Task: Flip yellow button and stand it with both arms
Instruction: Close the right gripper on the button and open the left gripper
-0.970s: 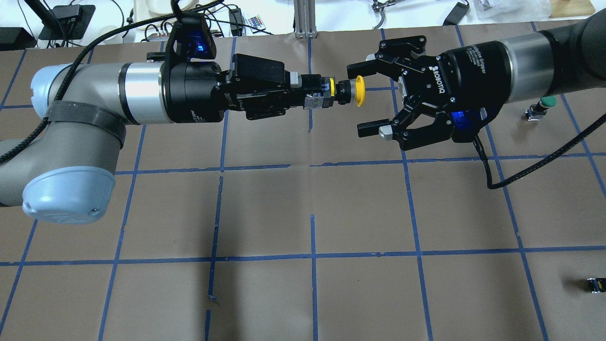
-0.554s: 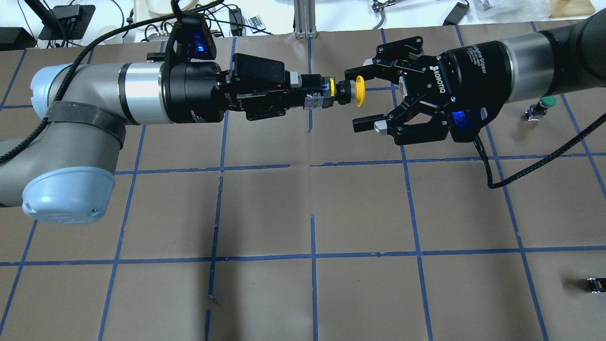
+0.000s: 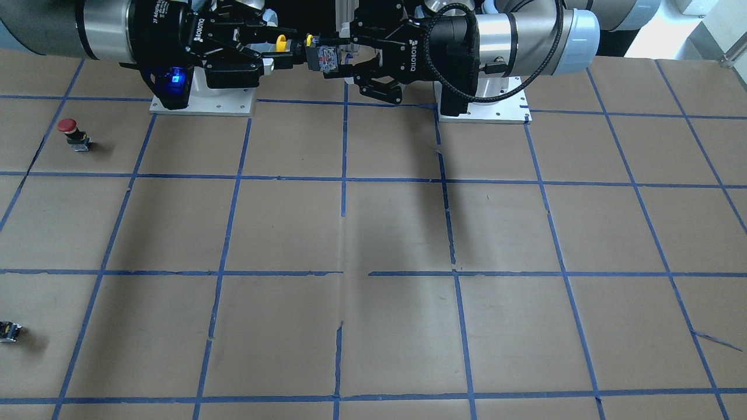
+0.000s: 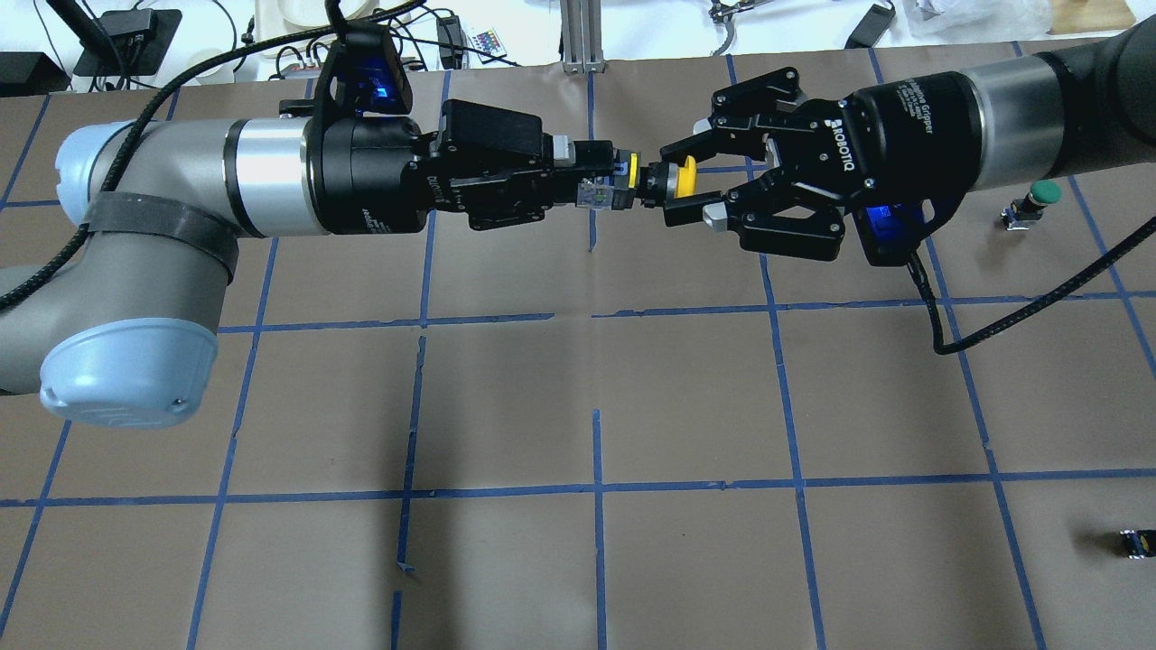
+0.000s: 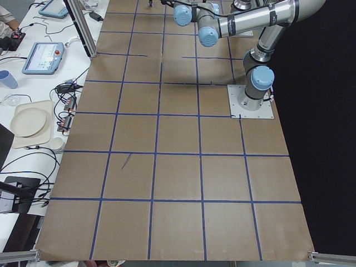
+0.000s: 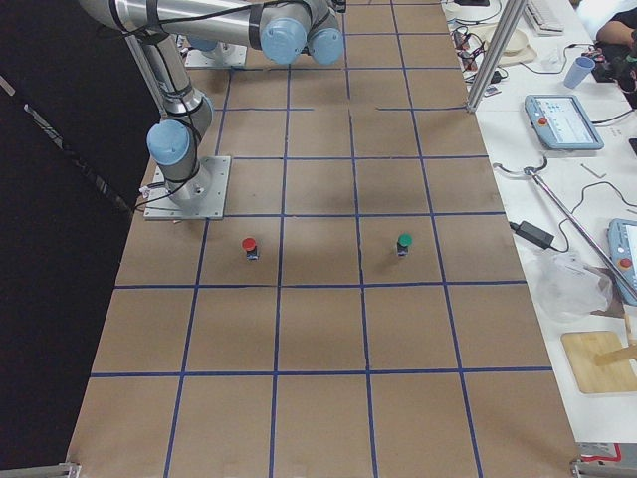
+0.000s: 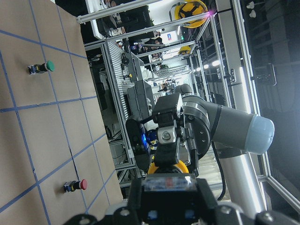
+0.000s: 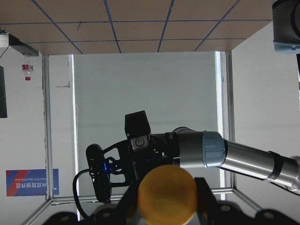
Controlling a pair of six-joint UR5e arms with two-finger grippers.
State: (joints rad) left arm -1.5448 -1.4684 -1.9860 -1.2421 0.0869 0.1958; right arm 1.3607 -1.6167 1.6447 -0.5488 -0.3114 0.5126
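The yellow button [image 4: 686, 176] hangs in the air above the far middle of the table, lying sideways with its yellow cap toward the right arm. My left gripper [image 4: 607, 181] is shut on its black body. My right gripper [image 4: 675, 181] has its fingers on both sides of the cap and neck. In the front-facing view the cap [image 3: 281, 42] sits between the right gripper [image 3: 283, 46] and the left gripper [image 3: 327, 58]. The right wrist view shows the cap [image 8: 167, 192] between its two fingers.
A green-capped button [image 4: 1039, 200] stands on the table at the right, behind the right arm's cable. A red-capped button [image 3: 70, 129] stands nearer the robot's right side. In the top view only its small dark body shows, near the right front edge.
My right gripper has moved left onto the yellow cap and its fingers are closing around it. The left gripper has kept still with the button's body in it.
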